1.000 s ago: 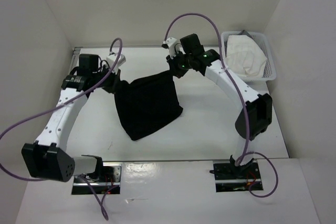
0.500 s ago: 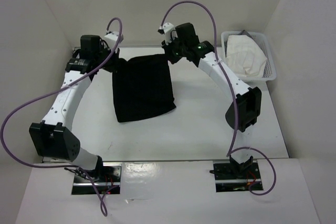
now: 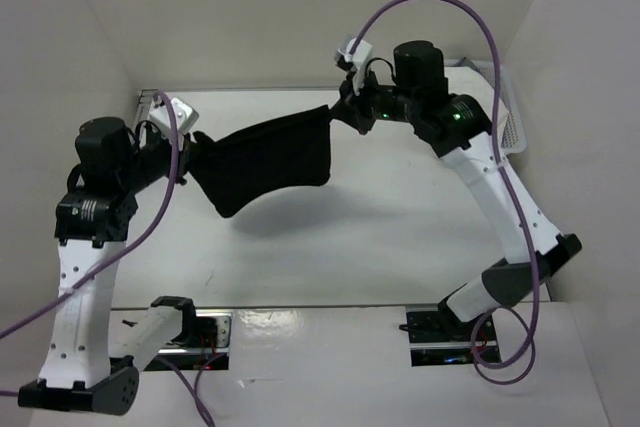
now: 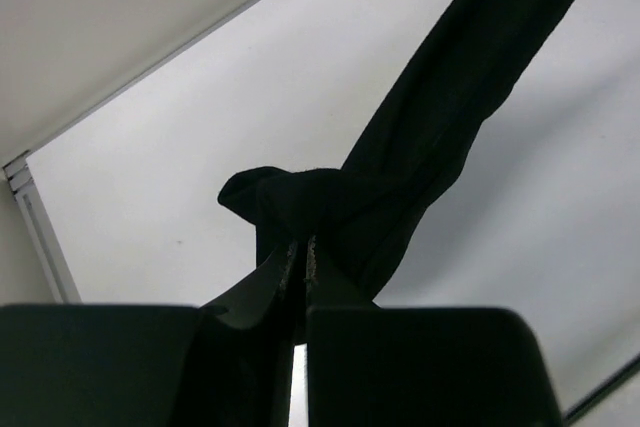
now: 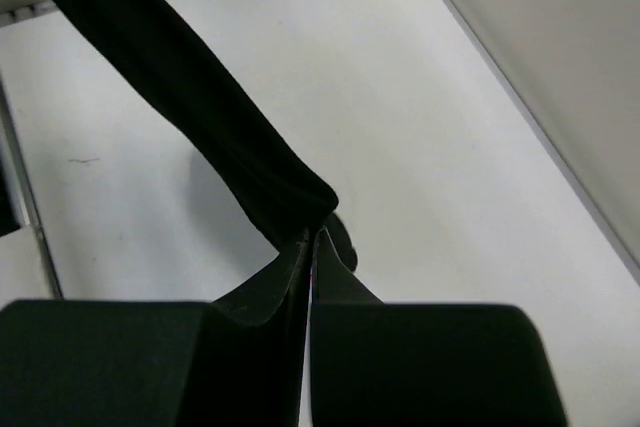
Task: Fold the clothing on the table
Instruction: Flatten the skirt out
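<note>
The clothing [image 3: 270, 162] hangs stretched in the air above the far half of the table [image 3: 380, 237], its lower edge drooping. The left gripper [image 3: 192, 144] has its fingers clamped on one bunched corner. The right gripper [image 3: 335, 117] pinches the opposite corner tight.

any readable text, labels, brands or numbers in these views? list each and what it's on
None readable in any view.
The clothing is plain black, and the table carries no print.
The left claw and right claw show no markings.
The right arm shows green lights, no lettering.
</note>
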Tool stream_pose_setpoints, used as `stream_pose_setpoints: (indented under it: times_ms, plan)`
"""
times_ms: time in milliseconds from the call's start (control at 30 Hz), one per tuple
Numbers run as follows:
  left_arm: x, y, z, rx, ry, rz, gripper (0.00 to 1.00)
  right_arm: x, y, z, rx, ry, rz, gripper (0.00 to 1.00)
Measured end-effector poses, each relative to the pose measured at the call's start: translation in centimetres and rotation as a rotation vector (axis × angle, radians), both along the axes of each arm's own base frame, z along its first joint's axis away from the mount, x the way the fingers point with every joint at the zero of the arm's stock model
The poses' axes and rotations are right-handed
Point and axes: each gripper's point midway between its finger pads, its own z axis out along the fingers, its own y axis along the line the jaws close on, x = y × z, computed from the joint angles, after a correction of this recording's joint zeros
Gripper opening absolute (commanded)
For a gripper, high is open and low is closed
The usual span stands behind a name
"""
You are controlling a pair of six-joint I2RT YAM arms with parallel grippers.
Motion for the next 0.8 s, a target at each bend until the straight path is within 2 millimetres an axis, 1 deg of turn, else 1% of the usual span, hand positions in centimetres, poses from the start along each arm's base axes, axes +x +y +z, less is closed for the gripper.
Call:
stream_pose_setpoints:
  times_ms: [67,100,133,200,267,333,400,500,600,667,800]
  plan:
    - [-1.5,-0.1,-0.3,-0.015,-0.004,-0.027,0.00,-2.0,-0.4,1.2,0.015,-0.023,0.047,0.00]
    - [-2.0,-0.3,-0.6,-0.022,0.001,-0.041,0.00,-2.8,-0.6,1.5,0.017,-0.027,0.066,0.00]
    - [-2.6,-0.4,-1.0,-0.030,0.009,-0.054,0.00,-3.5,-0.8,1.6,0.021,-0.030,0.085,0.00]
    - [-3.3,-0.8,-2.0,-0.047,0.041,-0.083,0.00,-4.5,-1.1,1.3,0.018,-0.015,0.116,0.00]
    - [-3.5,-1.2,-3.1,-0.060,0.080,-0.106,0.01,-4.7,-1.1,0.4,0.009,0.005,0.130,0.00]
    - [-3.3,-1.4,-4.5,-0.071,0.133,-0.118,0.03,-4.5,-1.1,-1.3,-0.011,0.047,0.135,0.00]
    - [-2.6,-1.6,-5.9,-0.085,0.195,-0.129,0.03,-3.9,-0.8,-3.1,-0.029,0.095,0.133,0.00]
    - [-0.5,-1.6,-8.1,-0.100,0.293,-0.127,0.03,-2.1,-0.1,-6.0,-0.055,0.167,0.114,0.00]
    - [2.8,-1.4,-10.4,-0.104,0.383,-0.108,0.03,0.8,0.8,-9.7,-0.091,0.231,0.072,0.00]
    - [5.5,-1.2,-11.7,-0.114,0.426,-0.088,0.00,2.9,1.4,-12.7,-0.122,0.280,0.042,0.00]
    - [11.7,-0.5,-14.4,-0.119,0.476,-0.036,0.00,7.6,2.5,-18.8,-0.187,0.341,-0.036,0.00]
